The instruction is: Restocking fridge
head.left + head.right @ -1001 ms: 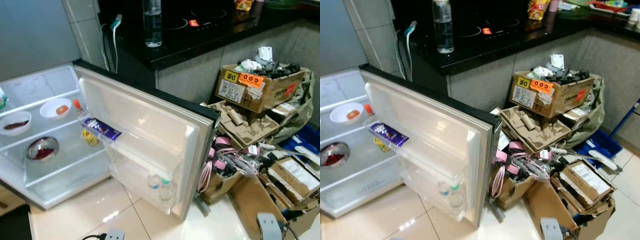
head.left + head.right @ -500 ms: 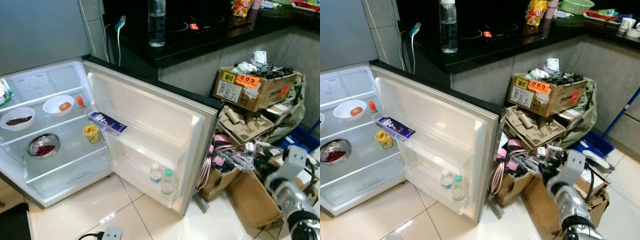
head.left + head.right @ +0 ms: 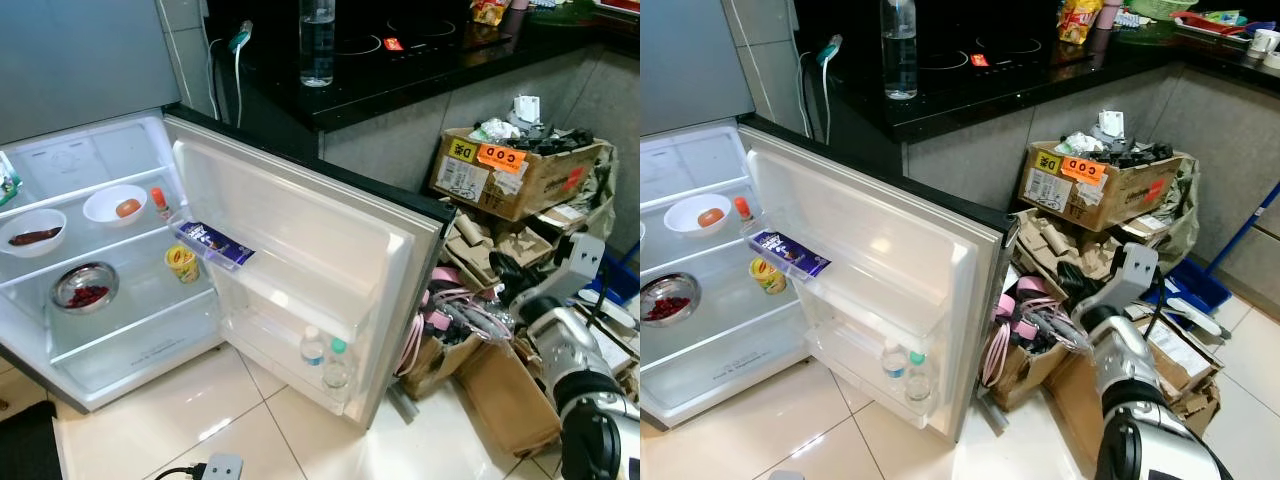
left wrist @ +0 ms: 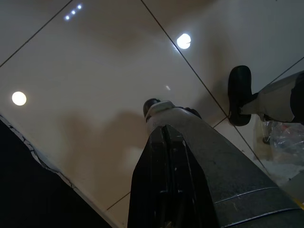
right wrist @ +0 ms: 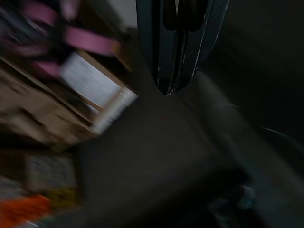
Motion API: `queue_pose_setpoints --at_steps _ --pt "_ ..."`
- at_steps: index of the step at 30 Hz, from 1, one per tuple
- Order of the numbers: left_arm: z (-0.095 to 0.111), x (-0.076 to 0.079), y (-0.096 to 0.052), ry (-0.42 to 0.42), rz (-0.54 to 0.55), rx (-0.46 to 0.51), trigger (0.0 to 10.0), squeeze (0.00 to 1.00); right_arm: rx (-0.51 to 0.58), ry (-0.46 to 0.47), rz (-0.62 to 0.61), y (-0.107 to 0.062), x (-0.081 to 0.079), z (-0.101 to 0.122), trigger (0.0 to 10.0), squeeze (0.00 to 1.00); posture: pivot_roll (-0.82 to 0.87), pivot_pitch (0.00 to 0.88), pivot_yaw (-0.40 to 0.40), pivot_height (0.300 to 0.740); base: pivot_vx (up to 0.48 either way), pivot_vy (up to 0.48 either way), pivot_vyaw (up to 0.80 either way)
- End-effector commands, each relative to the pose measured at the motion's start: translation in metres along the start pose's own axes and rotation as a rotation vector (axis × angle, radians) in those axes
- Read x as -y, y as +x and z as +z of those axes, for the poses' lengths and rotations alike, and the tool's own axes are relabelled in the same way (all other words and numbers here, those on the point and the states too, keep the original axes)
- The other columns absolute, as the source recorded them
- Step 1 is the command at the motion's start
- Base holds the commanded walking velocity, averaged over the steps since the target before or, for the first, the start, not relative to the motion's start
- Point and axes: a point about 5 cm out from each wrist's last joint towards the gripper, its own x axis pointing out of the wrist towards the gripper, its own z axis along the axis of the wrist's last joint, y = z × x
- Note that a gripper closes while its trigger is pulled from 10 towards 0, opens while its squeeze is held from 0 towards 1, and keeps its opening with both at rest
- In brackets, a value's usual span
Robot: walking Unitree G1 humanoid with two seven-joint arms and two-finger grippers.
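Standing on the black table [image 3: 400,75], the water bottle [image 3: 317,42] is judged heavy, stiff and slippery — best gripped mid-body. The right gripper [image 5: 172,71] is raised empty, fingers together; the left gripper [image 4: 166,156] hangs closed — the fridge [image 3: 300,250] is open.

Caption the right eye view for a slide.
Open mini fridge beside cluttered cardboard boxes, right gripper raised toward them, jaws closed.
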Motion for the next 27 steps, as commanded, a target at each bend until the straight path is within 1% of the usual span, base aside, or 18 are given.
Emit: queue_pose_setpoints --at_steps 1,4,5,6,11,14,15,16,17,18,19,20,21,22,24,25,26,27 --pt "-0.018 -0.006 -0.005 -0.001 0.020 -0.063 10.0 0.00 -0.020 0.001 0.111 0.009 -0.017 -0.004 10.0 0.00 -0.07 0.027 -0.037 0.740 0.000 0.000 0.00" --pt "-0.016 -0.007 -0.005 -0.003 0.023 -0.060 10.0 0.00 -0.033 -0.013 0.177 0.013 -0.027 -0.006 10.0 0.00 -0.07 0.026 -0.036 0.740 0.000 0.000 0.00" --pt "-0.015 -0.007 -0.004 -0.004 0.023 -0.056 10.0 0.00 -0.056 -0.036 0.262 0.017 -0.040 -0.010 10.0 0.00 -0.07 0.026 -0.036 0.740 0.000 0.000 0.00" --pt "-0.014 -0.007 -0.004 -0.003 0.023 -0.055 10.0 0.00 -0.065 -0.047 0.288 0.018 -0.044 -0.011 10.0 0.00 -0.07 0.026 -0.036 0.740 0.000 0.000 0.00" --pt "-0.014 -0.007 -0.004 -0.004 0.023 -0.053 10.0 0.00 -0.087 -0.064 0.338 0.019 -0.051 -0.015 10.0 0.00 -0.07 0.026 -0.036 0.740 0.000 0.000 0.00" --pt "-0.013 -0.008 -0.004 -0.008 0.025 -0.051 10.0 0.00 -0.126 -0.085 0.432 0.020 -0.064 -0.023 10.0 0.00 -0.07 0.028 -0.033 0.740 0.000 0.000 0.00" --pt "-0.013 -0.008 -0.004 -0.008 0.025 -0.051 10.0 0.00 -0.126 -0.085 0.432 0.020 -0.064 -0.023 10.0 0.00 -0.07 0.028 -0.033 0.740 0.000 0.000 0.00" --pt "-0.013 -0.007 -0.004 -0.009 0.026 -0.050 10.0 0.00 -0.141 -0.086 0.468 0.019 -0.068 -0.026 10.0 0.00 -0.07 0.032 -0.034 0.740 0.000 0.000 0.00" --pt "-0.013 -0.007 -0.004 -0.011 0.026 -0.050 10.0 0.00 -0.168 -0.090 0.541 0.018 -0.077 -0.031 10.0 0.00 -0.07 0.034 -0.035 0.740 0.000 0.000 0.00" --pt "-0.014 -0.007 -0.004 -0.014 0.026 -0.050 10.0 0.00 -0.209 -0.097 0.670 0.013 -0.090 -0.038 10.0 0.00 -0.07 0.034 -0.035 0.740 0.000 0.000 0.00" --pt "-0.014 -0.007 -0.004 -0.014 0.026 -0.050 10.0 0.00 -0.209 -0.097 0.670 0.013 -0.090 -0.038 10.0 0.00 -0.07 0.034 -0.035 0.740 0.000 0.000 0.00" --pt "-0.014 -0.007 -0.004 -0.016 0.026 -0.051 10.0 0.00 -0.284 -0.097 0.901 0.000 -0.114 -0.048 10.0 0.00 -0.07 0.035 -0.035 0.740 0.000 0.000 0.00" --pt "-0.014 -0.007 -0.004 -0.017 0.026 -0.052 10.0 0.00 -0.321 -0.082 1.024 -0.011 -0.127 -0.050 10.0 0.00 -0.08 0.035 -0.034 0.740 0.000 0.000 0.00" --pt "-0.014 -0.007 -0.004 -0.017 0.026 -0.052 10.0 0.00 -0.321 -0.082 1.024 -0.011 -0.127 -0.050 10.0 0.00 -0.08 0.035 -0.034 0.740 0.000 0.000 0.00" --pt "-0.014 -0.006 -0.004 -0.017 0.024 -0.053 10.0 0.00 -0.369 -0.052 1.204 -0.029 -0.146 -0.049 10.0 0.00 -0.08 0.035 -0.034 0.740 0.000 0.000 0.00" --pt "-0.014 -0.006 -0.004 -0.017 0.024 -0.053 10.0 0.00 -0.369 -0.052 1.204 -0.029 -0.146 -0.049 10.0 0.00 -0.08 0.035 -0.034 0.740 0.000 0.000 0.00" --pt "-0.015 -0.006 -0.004 -0.018 0.024 -0.053 10.0 0.00 -0.384 -0.027 1.282 -0.039 -0.155 -0.048 10.0 0.00 -0.08 0.035 -0.034 0.740 0.000 0.000 0.00" --pt "-0.015 -0.006 -0.004 -0.018 0.024 -0.053 10.0 0.00 -0.384 -0.027 1.282 -0.039 -0.155 -0.048 10.0 0.00 -0.08 0.035 -0.034 0.740 0.000 0.000 0.00"
